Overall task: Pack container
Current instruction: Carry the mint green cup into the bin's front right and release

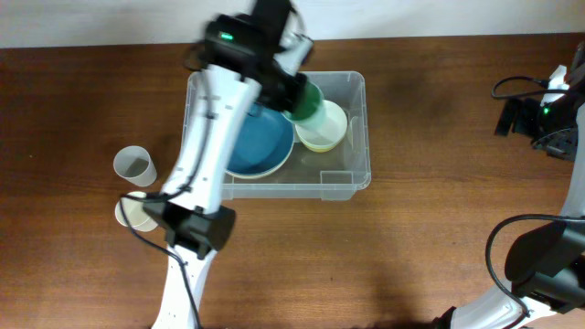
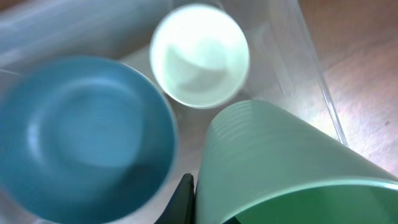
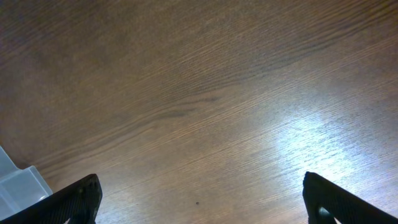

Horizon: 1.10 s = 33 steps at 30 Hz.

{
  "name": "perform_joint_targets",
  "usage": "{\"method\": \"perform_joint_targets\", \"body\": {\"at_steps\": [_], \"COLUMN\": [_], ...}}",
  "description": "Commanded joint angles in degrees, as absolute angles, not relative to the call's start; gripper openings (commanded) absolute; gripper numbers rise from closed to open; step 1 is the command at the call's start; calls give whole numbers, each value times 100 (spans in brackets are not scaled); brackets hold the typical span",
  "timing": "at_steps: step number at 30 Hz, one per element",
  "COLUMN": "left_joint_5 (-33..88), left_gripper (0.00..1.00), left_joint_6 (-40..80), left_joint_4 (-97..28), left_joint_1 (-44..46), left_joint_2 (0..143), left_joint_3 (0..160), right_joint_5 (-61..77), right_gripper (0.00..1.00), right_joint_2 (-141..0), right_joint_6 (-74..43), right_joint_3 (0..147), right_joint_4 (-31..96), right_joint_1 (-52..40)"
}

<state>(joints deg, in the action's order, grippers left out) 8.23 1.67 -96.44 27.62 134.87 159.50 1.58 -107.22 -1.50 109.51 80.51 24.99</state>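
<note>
2 arms stood at a brown wood-grain table (image 1: 439,256) in the overhead view, with a strip of pale wall (image 1: 110,18) along its far edge. The container (image 1: 358,178), a clear rectangular tub with rounded corners and a rim, sat upright near the table's middle, toward the far side; inside it a blue bowl (image 1: 265,146) lay on the left and a pale bowl (image 1: 331,130) on the right, just beside each other. 2 small cups stood on the table left of the tub: a translucent cup (image 1: 133,164) and a second cup (image 1: 137,215) partly hidden under the arm. The white left arm (image 1: 206,146) reached from the near edge up across the tub; the left gripper (image 1: 294,91) was clenched on a green cup (image 1: 309,100) held above the tub's far side, over the pale bowl. The right arm (image 1: 548,265) stood at the right edge, well apart from the tub.

From the left wrist, the green cup filled the lower right, tilted, its ribbed wall toward the lens; 1 black finger (image 2: 184,202) lay against its left side; the blue bowl showed blurred at left, the pale bowl at upper centre, and the tub's clear wall at right with wood beyond it.

From the right wrist, bare wood with a bright glare filled the frame; the right gripper (image 3: 202,202) had its 2 black fingertips spread wide at the bottom corners, with nothing between them; a corner of the container showed at lower left.
</note>
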Motion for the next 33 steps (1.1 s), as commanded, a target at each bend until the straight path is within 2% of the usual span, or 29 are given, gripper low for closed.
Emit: {"method": "perform_joint_targets", "body": {"at_steps": [1, 14, 31, 33], "left_joint_5": [403, 429, 445, 443], "left_gripper": [1, 1, 1, 4], "left_joint_6": [607, 687, 685, 685], "left_joint_4": [-9537, -8429, -7802, -7797], "left_joint_1": [2950, 3131, 3135, 3135], "left_joint_2": [13349, 13360, 13415, 13417], "left_joint_3": [15520, 13528, 12737, 12733], "right_joint_5": [172, 172, 172, 172], "right_gripper": [99, 99, 99, 99], "right_joint_2": [-10742, -10742, -10742, -10742], "right_joint_6": [-196, -196, -196, -196], "right_joint_3": [10927, 10927, 10927, 10927], "right_joint_4": [8047, 8047, 8047, 8047], "right_joint_1": [2515, 2515, 2515, 2515]}}
